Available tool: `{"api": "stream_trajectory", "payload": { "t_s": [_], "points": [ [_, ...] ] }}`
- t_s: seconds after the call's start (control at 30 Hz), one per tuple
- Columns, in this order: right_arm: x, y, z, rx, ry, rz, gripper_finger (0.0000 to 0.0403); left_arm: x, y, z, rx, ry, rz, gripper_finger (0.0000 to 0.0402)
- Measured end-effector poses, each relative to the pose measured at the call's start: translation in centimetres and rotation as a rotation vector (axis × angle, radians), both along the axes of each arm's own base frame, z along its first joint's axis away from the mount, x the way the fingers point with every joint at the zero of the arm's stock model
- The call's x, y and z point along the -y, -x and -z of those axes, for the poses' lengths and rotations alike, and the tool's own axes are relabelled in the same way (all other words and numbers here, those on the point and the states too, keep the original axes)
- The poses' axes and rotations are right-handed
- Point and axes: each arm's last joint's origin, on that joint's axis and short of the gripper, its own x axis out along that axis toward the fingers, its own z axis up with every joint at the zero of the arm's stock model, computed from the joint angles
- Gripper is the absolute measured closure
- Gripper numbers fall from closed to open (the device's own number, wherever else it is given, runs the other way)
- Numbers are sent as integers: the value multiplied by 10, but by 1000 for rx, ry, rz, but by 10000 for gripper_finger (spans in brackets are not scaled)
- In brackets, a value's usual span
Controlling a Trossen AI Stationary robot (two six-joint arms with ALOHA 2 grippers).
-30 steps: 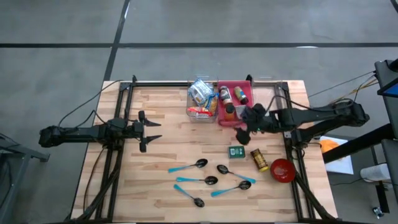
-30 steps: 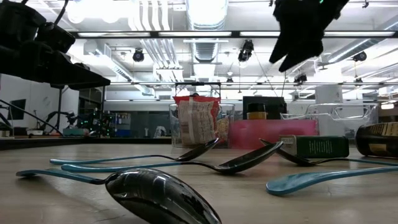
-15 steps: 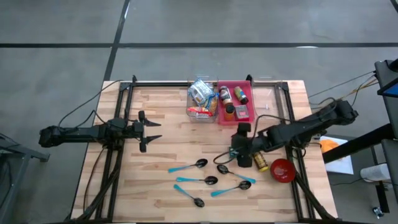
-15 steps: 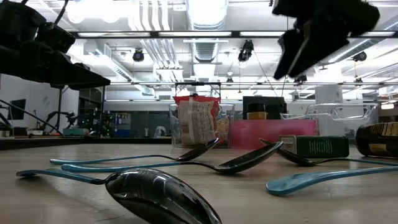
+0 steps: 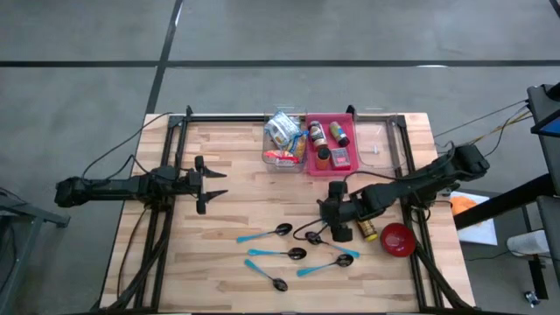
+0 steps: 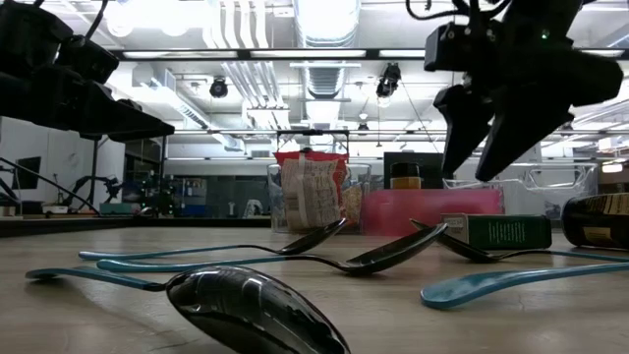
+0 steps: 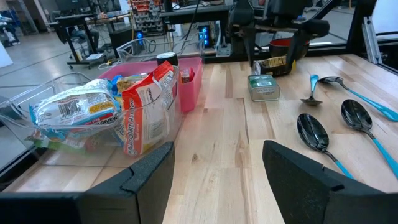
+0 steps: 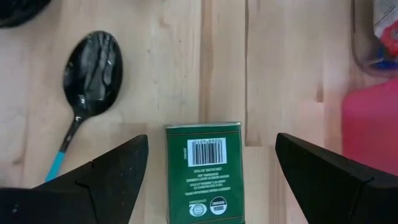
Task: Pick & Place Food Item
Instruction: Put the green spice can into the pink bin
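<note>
Right gripper point(image 6: 486, 147) has dropped — fingers spread over green box point(image 8: 206, 171).

It was a robotics lab or workshop in an open industrial hall. The wooden table point(image 5: 236, 210) stood on a bare grey concrete floor point(image 5: 262, 52) marked with dark lines. Across the table, exposed ducts point(image 6: 329, 74) and strip lights point(image 6: 324, 15) ran under a high ceiling. Behind stood wheeled carts point(image 7: 78, 43), metal racks of equipment point(image 7: 149, 9) and other workbenches point(image 6: 59, 206), with loose cables point(image 5: 490, 118) trailing beside the table.
</note>
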Motion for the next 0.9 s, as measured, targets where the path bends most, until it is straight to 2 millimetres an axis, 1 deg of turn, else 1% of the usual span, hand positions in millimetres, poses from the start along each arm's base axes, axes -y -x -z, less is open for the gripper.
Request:
{"api": "stream_trajectory", "payload": {
  "t_s": [0.3,0.33,0.43,0.63,0.9],
  "points": [
    [0,1,11,-20,4,2,53,0,0,0,-1,1,-1,158],
    [1,3,14,-32,2,1,53,0,0,0,-1,2,-1,158],
    [2,3,21,1,-20,18,53,0,0,0,-1,2,-1,158],
    [6,12,40,3,-38,59,53,0,0,0,-1,2,-1,158],
    [8,19,55,27,-81,53,53,0,0,0,0,2,-1,158]
  ]
}}
